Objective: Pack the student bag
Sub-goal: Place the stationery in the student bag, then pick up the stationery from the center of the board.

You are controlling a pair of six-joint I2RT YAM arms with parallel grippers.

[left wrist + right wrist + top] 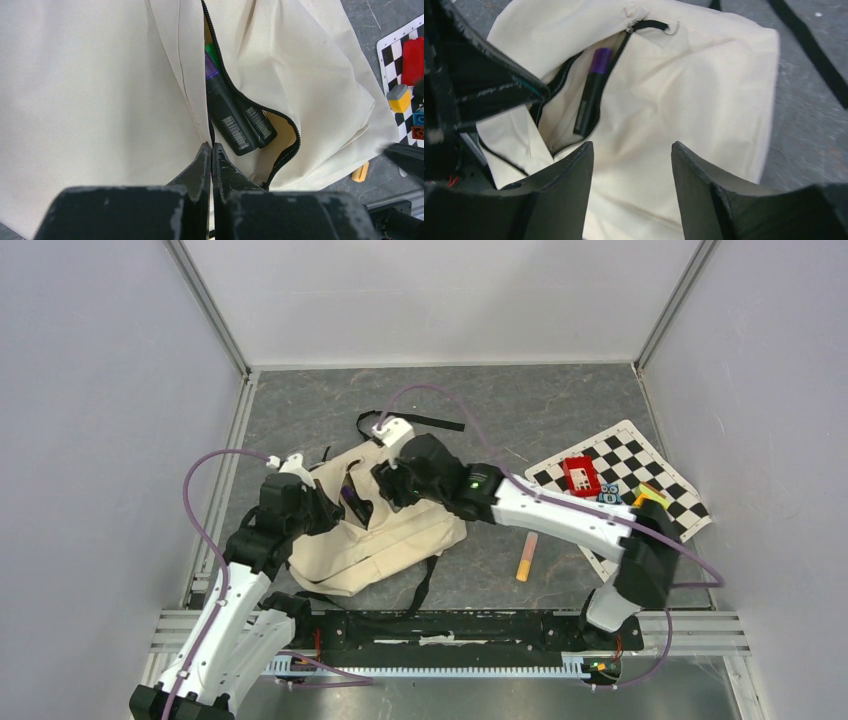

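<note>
While tight on the student bag (400,532), left end effector (210,150); right end effector (631,147) apart, just above it.

text: none legible | barcodes (235,134) on two black markers (225,106) | digits unreadable

Markers (235,120) half hidden inside student bag (100,75); red block (413,60) cropped

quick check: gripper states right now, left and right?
Left gripper: closed, pinching the fabric edge of the bag.
Right gripper: open, holding nothing, over the bag.
</note>
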